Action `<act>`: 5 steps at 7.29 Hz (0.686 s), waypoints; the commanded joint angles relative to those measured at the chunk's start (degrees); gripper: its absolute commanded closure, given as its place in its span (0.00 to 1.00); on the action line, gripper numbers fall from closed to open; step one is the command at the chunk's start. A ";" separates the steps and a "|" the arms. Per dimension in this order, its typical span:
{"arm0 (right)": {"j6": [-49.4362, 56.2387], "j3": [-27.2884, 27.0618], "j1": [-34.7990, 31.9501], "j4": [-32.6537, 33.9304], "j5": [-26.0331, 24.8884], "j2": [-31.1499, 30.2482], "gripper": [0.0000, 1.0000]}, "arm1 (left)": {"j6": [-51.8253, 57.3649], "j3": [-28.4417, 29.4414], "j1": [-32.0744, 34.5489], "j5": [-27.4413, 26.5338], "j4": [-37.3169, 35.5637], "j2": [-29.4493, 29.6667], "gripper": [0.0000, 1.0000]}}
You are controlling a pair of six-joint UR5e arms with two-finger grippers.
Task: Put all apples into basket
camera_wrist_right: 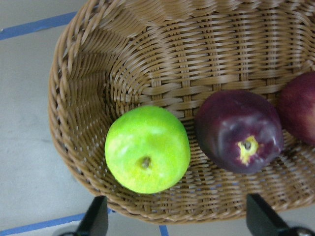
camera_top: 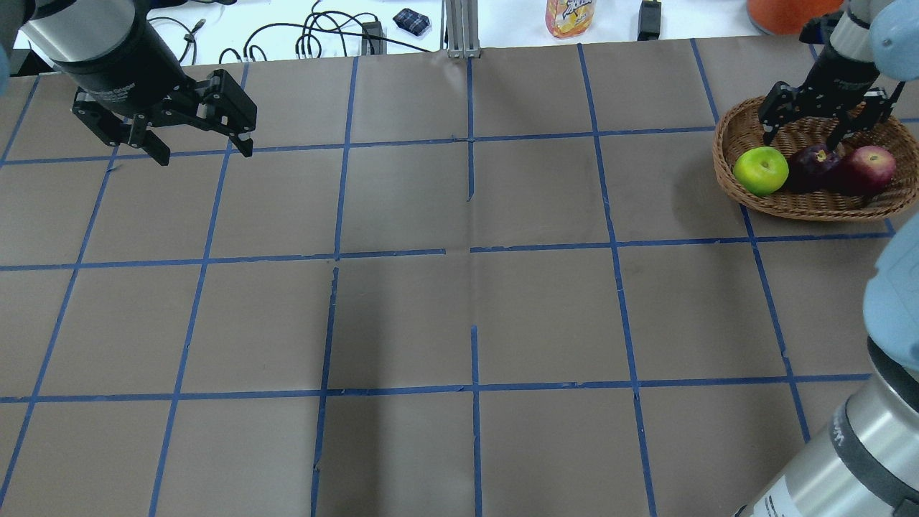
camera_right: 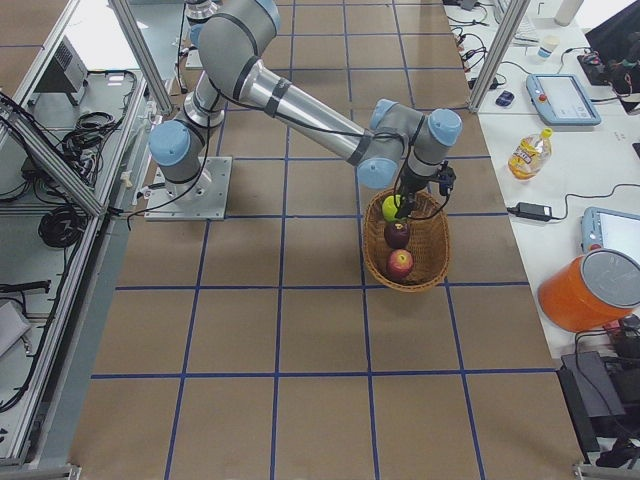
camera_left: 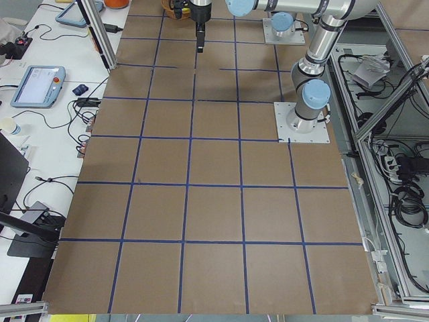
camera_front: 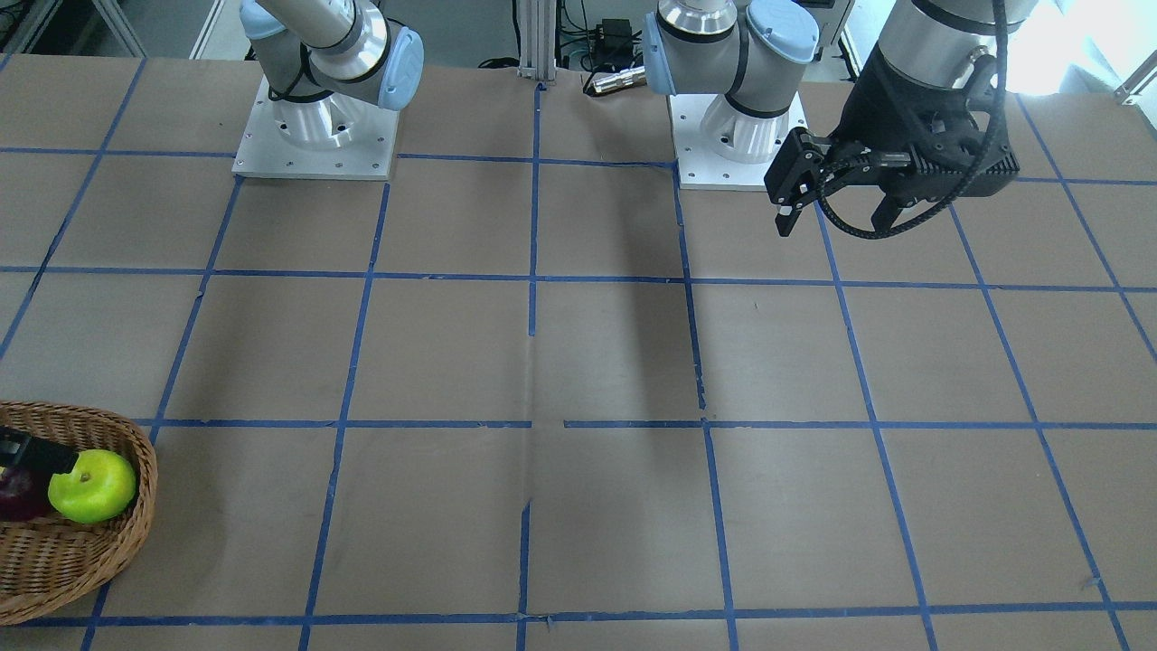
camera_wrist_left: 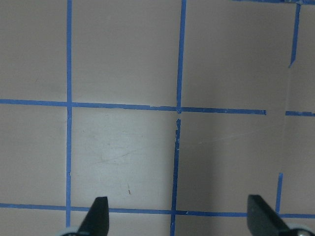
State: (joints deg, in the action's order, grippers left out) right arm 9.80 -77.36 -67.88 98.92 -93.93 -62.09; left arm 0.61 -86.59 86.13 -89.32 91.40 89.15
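The wicker basket (camera_top: 808, 207) stands at the table's far right; it also shows in the front view (camera_front: 108, 551) and the right side view (camera_right: 432, 268). In it lie the lime green apple (camera_top: 761, 171) (camera_wrist_right: 147, 149), the dark purple apple (camera_top: 811, 166) (camera_wrist_right: 239, 130) and the red apple (camera_top: 870, 169) (camera_wrist_right: 300, 108). My right gripper (camera_top: 800, 140) (camera_wrist_right: 178, 219) hangs open and empty just above the green and purple apples. My left gripper (camera_top: 204, 151) (camera_front: 833, 221) (camera_wrist_left: 178, 221) is open and empty above the bare table at the far left.
Beyond the table's far edge are a juice bottle (camera_top: 571, 14), cables and an orange bucket (camera_top: 790, 11). The two arm bases (camera_front: 315, 136) (camera_front: 741, 136) are bolted at the robot's side. Blue tape lines grid the brown table.
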 commanded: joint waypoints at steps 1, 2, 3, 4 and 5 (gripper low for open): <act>-1.18 0.10 -0.93 -7.58 1.63 -8.28 0.00 | 0.00 -0.25 0.00 -0.07 0.09 -0.12 0.00; -3.27 0.01 -3.98 -8.91 2.61 -11.44 0.00 | 0.00 0.10 0.00 -0.07 0.79 -0.21 0.00; -10.95 0.01 -8.80 -14.75 2.88 -14.61 0.00 | 0.00 0.45 0.00 -0.07 1.58 -0.12 0.00; -16.51 0.01 -13.63 -15.42 2.79 -16.29 0.00 | 0.00 0.72 0.00 -0.24 2.37 -0.12 0.00; -17.17 -0.34 -18.03 -15.60 2.62 -18.22 0.00 | 0.00 0.72 -0.09 -0.50 2.38 0.05 0.00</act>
State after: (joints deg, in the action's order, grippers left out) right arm -3.84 -77.43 -80.08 84.54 -91.25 -77.64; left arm 0.62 -86.02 86.12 -89.55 93.36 89.07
